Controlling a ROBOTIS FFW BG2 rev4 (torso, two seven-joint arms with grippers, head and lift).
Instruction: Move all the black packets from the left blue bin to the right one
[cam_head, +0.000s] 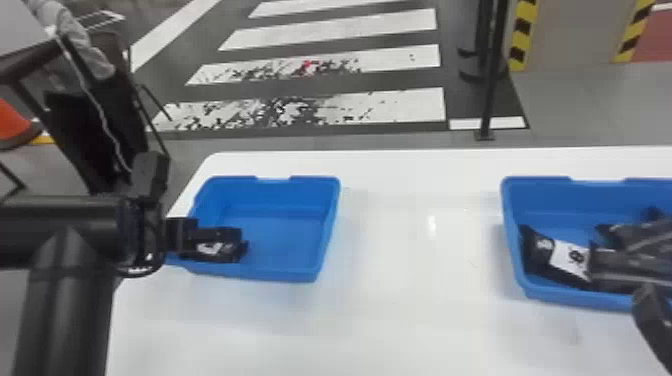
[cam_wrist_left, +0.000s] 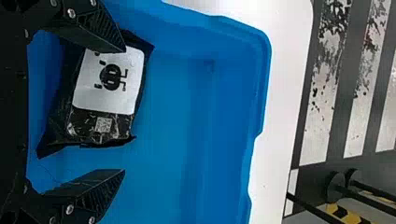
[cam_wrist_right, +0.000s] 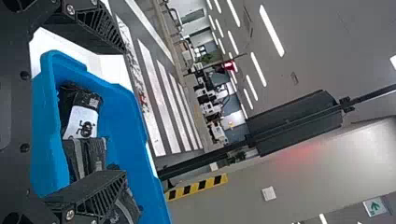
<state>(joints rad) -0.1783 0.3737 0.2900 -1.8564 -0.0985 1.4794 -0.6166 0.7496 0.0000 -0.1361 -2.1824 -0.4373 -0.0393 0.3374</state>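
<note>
My left gripper (cam_head: 212, 240) reaches into the left blue bin (cam_head: 327, 230) at its near-left corner, over a black packet (cam_head: 216, 248) with a white label. In the left wrist view that packet (cam_wrist_left: 109, 81) lies on the bin floor between the spread fingers of my left gripper (cam_wrist_left: 123, 112), nearer to one finger and not clamped. The right blue bin (cam_head: 515, 240) holds several black packets (cam_head: 540, 255). At the right edge my right gripper (cam_head: 650, 300) stands at that bin's near side; in the right wrist view my right gripper (cam_wrist_right: 125, 112) is open, with nothing held.
Both bins stand on a white table (cam_head: 410, 240), with a wide stretch of tabletop between them. Past the far edge of the table rises a dark post (cam_head: 490, 75). A dark chair-like frame (cam_head: 100, 115) stands beyond the table's left side.
</note>
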